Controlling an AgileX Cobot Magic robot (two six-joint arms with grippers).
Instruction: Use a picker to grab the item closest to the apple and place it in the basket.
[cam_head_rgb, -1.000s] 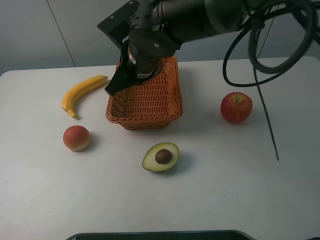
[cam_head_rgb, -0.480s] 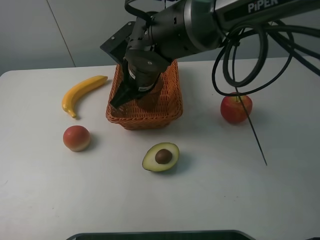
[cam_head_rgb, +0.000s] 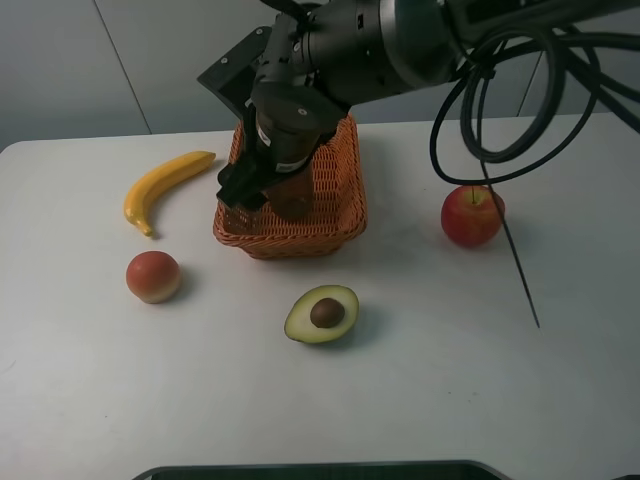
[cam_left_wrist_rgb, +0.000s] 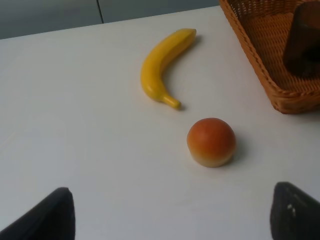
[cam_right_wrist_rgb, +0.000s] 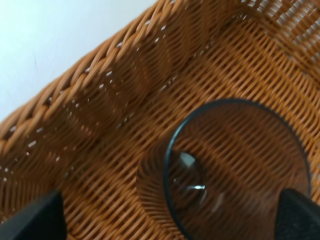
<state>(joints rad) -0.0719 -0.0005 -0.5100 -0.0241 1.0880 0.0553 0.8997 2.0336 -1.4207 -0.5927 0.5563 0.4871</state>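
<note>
Dark glass cup in the basket, right claw spread wide over it.
Nearest, a halved avocado shows its brown pit on the white table; then come a round red-orange fruit and, well apart, a glossy apple. The woven wicker basket holds the smooth, see-through cup upright, nearer one fingertip than the other and not clamped. The arm hides the basket's far end. The left claw is spread and empty.
</note>
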